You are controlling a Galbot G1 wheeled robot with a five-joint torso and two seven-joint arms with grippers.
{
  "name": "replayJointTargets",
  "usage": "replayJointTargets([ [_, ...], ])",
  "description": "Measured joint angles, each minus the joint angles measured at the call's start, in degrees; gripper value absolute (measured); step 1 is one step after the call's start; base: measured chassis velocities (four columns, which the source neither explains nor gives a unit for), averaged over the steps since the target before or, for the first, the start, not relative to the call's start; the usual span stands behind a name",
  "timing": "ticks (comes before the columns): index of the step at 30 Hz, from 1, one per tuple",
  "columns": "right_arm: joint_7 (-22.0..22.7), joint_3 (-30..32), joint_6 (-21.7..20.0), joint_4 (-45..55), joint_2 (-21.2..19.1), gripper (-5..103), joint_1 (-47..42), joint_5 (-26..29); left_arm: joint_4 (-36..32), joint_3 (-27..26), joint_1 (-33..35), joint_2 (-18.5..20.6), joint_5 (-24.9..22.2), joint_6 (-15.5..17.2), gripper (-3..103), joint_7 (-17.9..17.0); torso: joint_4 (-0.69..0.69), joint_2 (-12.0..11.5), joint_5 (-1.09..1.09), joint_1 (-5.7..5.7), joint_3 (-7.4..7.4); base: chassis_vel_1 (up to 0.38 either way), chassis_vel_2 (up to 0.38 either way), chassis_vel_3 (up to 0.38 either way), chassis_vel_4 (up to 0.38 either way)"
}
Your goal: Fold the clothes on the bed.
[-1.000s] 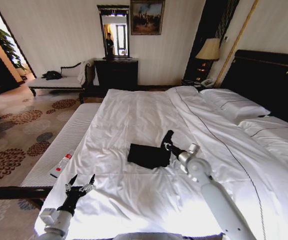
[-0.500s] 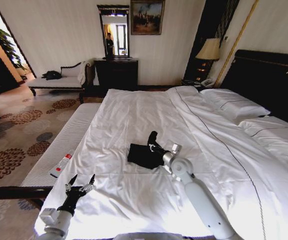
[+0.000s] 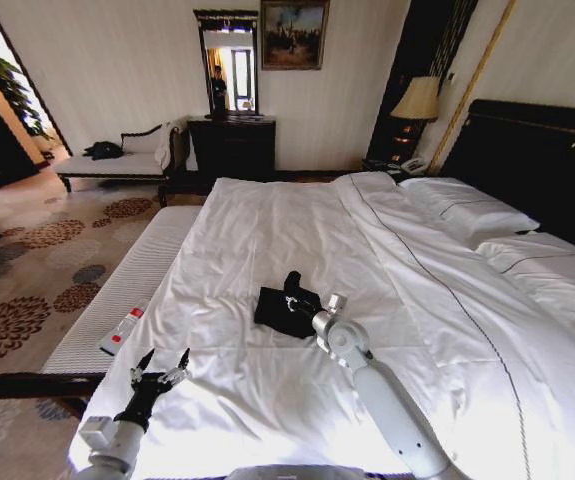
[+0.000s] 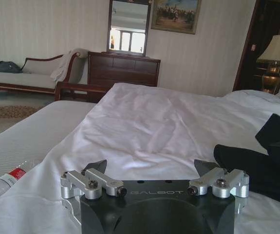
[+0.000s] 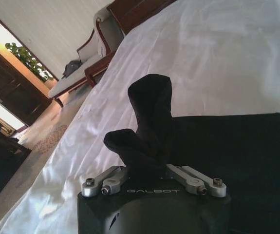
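The shirt (image 3: 285, 310) is a small black bundle sitting on the bed (image 3: 267, 230), roughly mid-mattress and closer to the foot end than the pillows (image 3: 467, 210). It's folded down to a compact dark patch on the white sheet, with one flap pulled up off the rest.

That flap is in the right pincer (image 3: 293, 290), which is over the bundle's right side. In the right wrist view the pincer (image 5: 152, 168) is clamped tight on a bunched bit of the shirt (image 5: 227, 146), and the cloth sticks up past the fingers (image 5: 103, 181) in a lumpy peak. The rest of the fabric lies flat under and beside it.

The left pincer (image 3: 160, 372) is parked low near the bed's foot corner, well apart from the shirt, with nothing in it. The left wrist view shows its fingers (image 4: 93, 179) spread wide, with the shirt (image 4: 256, 163) off to one side on the rumpled sheet.

Further out: a bottle (image 3: 122, 330) with a red label lies on the pale bench (image 3: 127, 290) beside the bed. A lamp (image 3: 417, 100) stands by the dark headboard (image 3: 537, 160), and a dresser (image 3: 232, 145) with a mirror (image 3: 229, 60) is against the far wall, next to a chaise (image 3: 117, 160).
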Motion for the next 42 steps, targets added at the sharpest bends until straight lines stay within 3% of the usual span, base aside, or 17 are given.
replayJointTargets([
  [12, -0.67, -0.21, 1.1, -7.53, 2.43, 7, 2.5, -1.85, 0.0, 0.0, 0.0, 0.0, 0.0, 0.0, 100, 0.0, 0.01, 0.0, 0.0, 0.0, 0.0, 0.0, 0.0, 0.0, 0.0],
  [31, -1.14, 0.21, 2.15, -8.84, 5.05, 7, 2.56, -5.02, 0.0, 0.0, 0.0, 0.0, 0.0, 0.0, 100, 0.0, 0.0, 0.0, 0.0, 0.0, 0.0, 0.0, 0.0, 0.0, 0.0],
  [42, -2.23, -0.9, 3.06, -11.93, 4.28, 7, 3.46, -6.5, 0.0, 0.0, 0.0, 0.0, 0.0, 0.0, 100, 0.0, 0.01, 0.0, 0.0, 0.0, 0.0, 0.0, 0.0, 0.0, 0.0],
])
